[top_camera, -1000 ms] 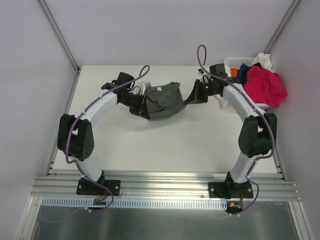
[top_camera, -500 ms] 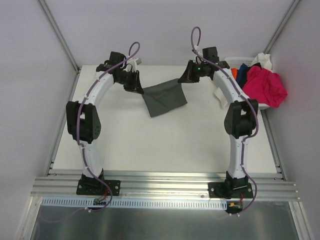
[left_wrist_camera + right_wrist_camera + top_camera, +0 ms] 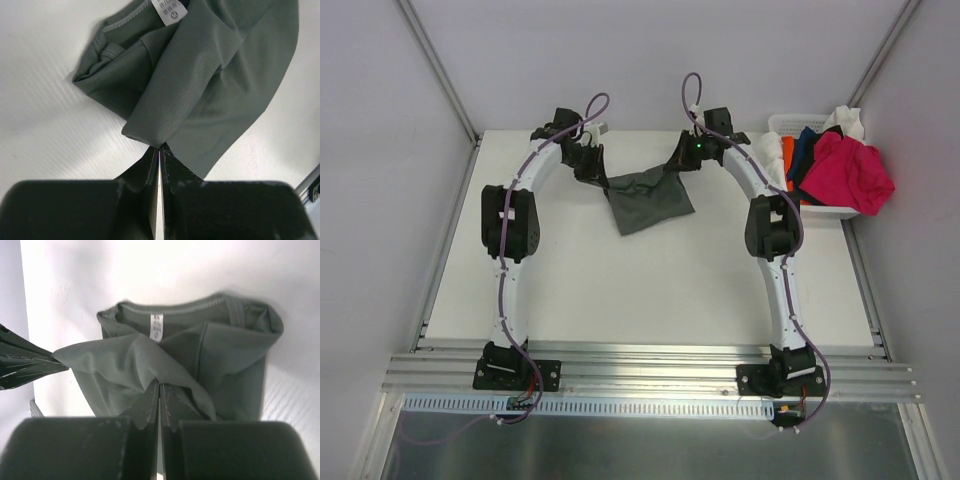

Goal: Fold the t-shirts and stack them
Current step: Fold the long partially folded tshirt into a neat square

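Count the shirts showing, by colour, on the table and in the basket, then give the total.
grey shirt: 1
pink shirt: 1
blue shirt: 1
orange shirt: 1
white shirt: 1
black shirt: 1
Total: 6 showing; more may be hidden underneath.

You're looking at a plain charcoal-grey t-shirt point(image 3: 650, 200) (fine mesh weave, white neck label point(image 3: 157, 327)) on your white worktop point(image 3: 650, 290); the white basket point(image 3: 782, 122) shows a magenta-pink shirt point(image 3: 855, 172), a navy shirt point(image 3: 807, 143) and an orange shirt point(image 3: 787, 151).
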Robot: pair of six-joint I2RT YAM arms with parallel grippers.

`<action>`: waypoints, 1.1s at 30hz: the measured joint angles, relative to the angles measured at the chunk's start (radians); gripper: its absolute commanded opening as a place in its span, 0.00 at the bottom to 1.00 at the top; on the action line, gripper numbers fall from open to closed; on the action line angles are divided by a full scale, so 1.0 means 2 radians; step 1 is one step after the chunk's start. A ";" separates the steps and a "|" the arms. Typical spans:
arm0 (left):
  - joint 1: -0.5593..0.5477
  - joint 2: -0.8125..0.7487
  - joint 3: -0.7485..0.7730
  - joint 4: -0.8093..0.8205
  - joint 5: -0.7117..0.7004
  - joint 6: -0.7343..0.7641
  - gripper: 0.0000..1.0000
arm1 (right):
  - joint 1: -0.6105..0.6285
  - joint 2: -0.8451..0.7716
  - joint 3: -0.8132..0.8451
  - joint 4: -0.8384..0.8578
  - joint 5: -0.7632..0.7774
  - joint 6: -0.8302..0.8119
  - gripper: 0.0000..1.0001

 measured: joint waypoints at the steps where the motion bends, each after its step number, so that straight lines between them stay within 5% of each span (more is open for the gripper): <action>1: 0.000 0.006 0.006 0.000 -0.002 0.000 0.00 | 0.000 0.002 0.006 0.004 0.003 0.001 0.01; 5: 0.000 0.013 0.021 0.003 -0.020 0.000 0.00 | 0.000 0.002 0.030 0.017 0.014 0.004 0.04; 6: 0.000 0.013 0.023 0.005 -0.026 0.000 0.16 | -0.001 0.002 0.038 0.022 0.020 0.004 0.12; 7: 0.000 0.014 0.025 0.006 -0.031 0.003 0.56 | -0.001 0.002 0.046 0.027 0.025 0.005 0.31; 8: 0.000 0.014 0.026 0.007 -0.039 0.005 0.76 | -0.001 0.002 0.053 0.029 0.031 0.006 0.63; 10: -0.001 0.014 0.028 0.009 -0.053 0.005 0.99 | -0.002 0.002 0.065 0.034 0.040 0.000 0.87; 13: -0.004 0.013 0.028 0.010 -0.082 0.006 0.99 | -0.005 0.002 0.069 0.040 0.052 -0.006 0.98; 21: -0.027 -0.053 -0.024 0.009 -0.128 0.001 0.99 | -0.011 -0.033 -0.006 0.035 0.047 0.001 0.95; 33: -0.033 -0.080 -0.132 0.018 -0.047 -0.088 0.99 | 0.018 -0.050 -0.084 0.027 -0.011 0.044 0.93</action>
